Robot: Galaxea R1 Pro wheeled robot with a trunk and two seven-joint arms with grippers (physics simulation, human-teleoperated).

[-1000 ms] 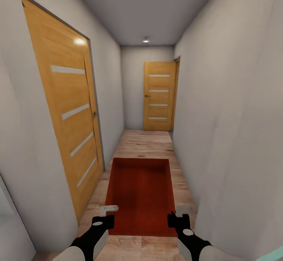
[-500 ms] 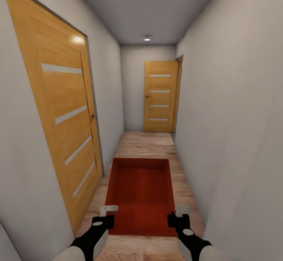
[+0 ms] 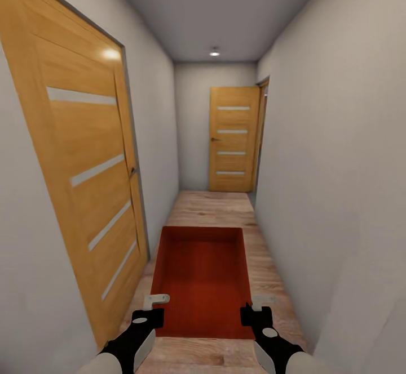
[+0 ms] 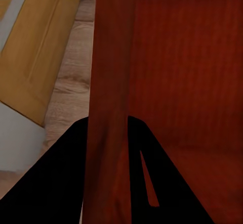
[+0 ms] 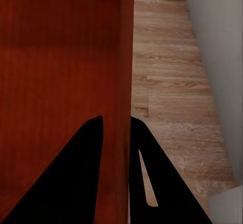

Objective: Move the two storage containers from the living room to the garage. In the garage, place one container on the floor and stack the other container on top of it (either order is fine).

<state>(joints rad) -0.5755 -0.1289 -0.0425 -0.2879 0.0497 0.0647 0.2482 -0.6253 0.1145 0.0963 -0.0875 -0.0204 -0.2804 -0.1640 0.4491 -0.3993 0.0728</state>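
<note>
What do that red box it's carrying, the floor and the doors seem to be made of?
The storage container looks like stained wood: reddish, streaky walls with visible grain. The floor looks like light wood planks with visible grain and seams. The doors look like varnished wood with pale inset strips, perhaps frosted glass.
</note>
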